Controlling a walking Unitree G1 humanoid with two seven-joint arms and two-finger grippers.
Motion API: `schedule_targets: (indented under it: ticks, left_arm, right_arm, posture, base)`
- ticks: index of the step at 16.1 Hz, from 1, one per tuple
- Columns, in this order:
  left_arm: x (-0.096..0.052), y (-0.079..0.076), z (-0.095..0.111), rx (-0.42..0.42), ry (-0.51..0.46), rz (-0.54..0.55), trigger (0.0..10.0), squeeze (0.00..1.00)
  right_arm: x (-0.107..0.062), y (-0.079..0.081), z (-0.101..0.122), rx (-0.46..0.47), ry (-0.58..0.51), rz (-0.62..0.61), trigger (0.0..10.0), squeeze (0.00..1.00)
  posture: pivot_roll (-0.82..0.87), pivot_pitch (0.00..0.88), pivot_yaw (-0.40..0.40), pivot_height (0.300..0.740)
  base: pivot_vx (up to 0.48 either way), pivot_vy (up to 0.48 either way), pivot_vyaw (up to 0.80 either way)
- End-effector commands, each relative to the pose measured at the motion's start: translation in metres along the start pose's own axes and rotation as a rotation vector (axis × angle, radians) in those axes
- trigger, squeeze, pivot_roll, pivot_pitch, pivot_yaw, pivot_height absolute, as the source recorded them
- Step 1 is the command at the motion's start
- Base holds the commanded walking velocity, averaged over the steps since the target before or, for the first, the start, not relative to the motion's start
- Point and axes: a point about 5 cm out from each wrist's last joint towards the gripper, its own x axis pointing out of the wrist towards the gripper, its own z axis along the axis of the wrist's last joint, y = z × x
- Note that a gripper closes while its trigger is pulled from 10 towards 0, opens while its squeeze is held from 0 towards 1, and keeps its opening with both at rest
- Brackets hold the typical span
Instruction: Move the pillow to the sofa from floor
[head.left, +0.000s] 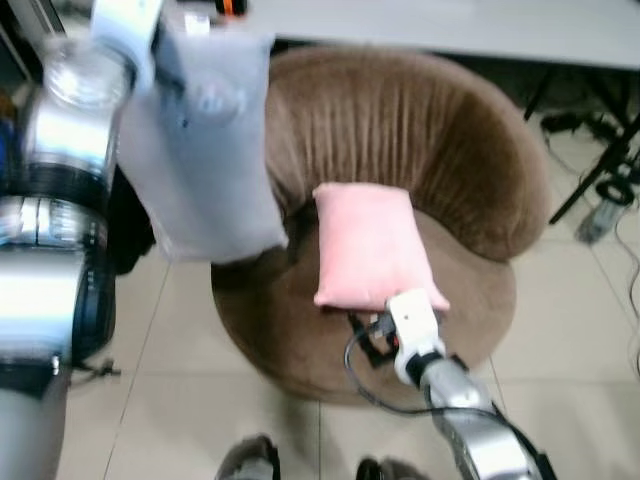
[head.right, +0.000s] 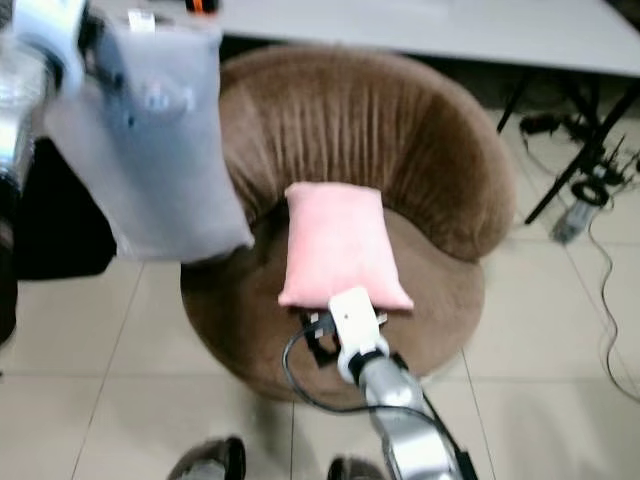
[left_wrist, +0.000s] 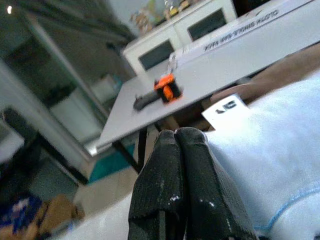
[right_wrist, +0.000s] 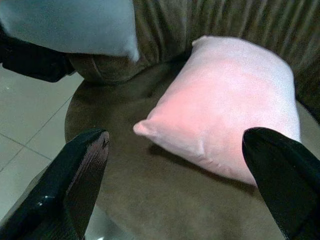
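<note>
A pink pillow (head.left: 366, 245) lies on the seat of a round brown sofa chair (head.left: 420, 130); it also shows as the pink pillow (right_wrist: 232, 105) in the right wrist view. My right gripper (right_wrist: 185, 185) is open just in front of its near edge, fingers (right_wrist: 80, 175) spread wide and apart from it. A pale grey pillow (head.left: 205, 150) hangs in the air over the chair's left side. My left gripper (left_wrist: 182, 175), raised at the upper left, is shut on the grey pillow's top edge (left_wrist: 280, 165).
A white table (head.left: 450, 25) stands behind the chair, with an orange and black tool (left_wrist: 162, 92) on it. Cables and a black stand (head.left: 600, 170) lie on the tiled floor at the right. A dark object (head.right: 60, 220) sits left of the chair.
</note>
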Motion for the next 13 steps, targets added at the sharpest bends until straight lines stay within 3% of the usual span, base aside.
schedule_targets:
  ticks: [1, 3, 8, 10, 11, 12, 13]
  left_arm:
    - [0.002, 0.006, 0.021, 0.043, -0.072, 0.016, 10.0, 0.0]
    - [0.009, 0.008, 0.036, 0.087, -0.056, 0.055, 10.0, 0.0]
    - [0.01, 0.02, 0.049, 0.099, -0.037, 0.16, 10.0, 0.0]
    - [0.009, 0.02, 0.034, 0.132, 0.02, 0.191, 10.0, 0.0]
    - [0.008, 0.002, -0.004, 0.173, 0.125, 0.147, 10.0, 0.0]
    - [0.006, -0.014, -0.029, 0.167, 0.186, 0.093, 10.0, 0.0]
    - [0.005, -0.019, -0.035, 0.161, 0.193, 0.084, 10.0, 0.0]
  right_arm:
    - [-0.002, 0.001, -0.001, -0.001, -0.002, -0.016, 10.0, 0.38]
    - [-0.006, 0.006, -0.003, 0.018, -0.002, -0.04, 10.0, 0.38]
    - [-0.018, 0.007, -0.011, 0.043, 0.012, -0.096, 10.0, 0.38]
    - [-0.023, 0.007, -0.015, 0.055, 0.024, -0.121, 10.0, 0.38]
    - [-0.028, 0.008, -0.017, 0.062, 0.035, -0.134, 10.0, 0.38]
    - [-0.036, 0.009, -0.019, 0.064, 0.047, -0.147, 10.0, 0.38]
    - [-0.039, 0.009, -0.02, 0.067, 0.052, -0.154, 10.0, 0.38]
  posture:
    - [-0.03, 0.102, 0.033, 0.74]
    - [-0.08, 0.114, 0.068, 0.74]
    - [-0.15, 0.135, 0.09, 0.74]
    - [-0.17, 0.152, 0.098, 0.74]
    - [-0.21, 0.186, 0.104, 0.74]
    - [-0.23, 0.21, 0.102, 0.74]
    - [-0.25, 0.226, 0.103, 0.74]
  base:
    - [0.0, 0.0, 0.0]
    - [0.0, 0.0, 0.0]
    - [0.0, 0.0, 0.0]
    - [0.0, 0.0, 0.0]
    - [0.0, 0.0, 0.0]
    - [0.0, 0.0, 0.0]
    - [0.0, 0.0, 0.0]
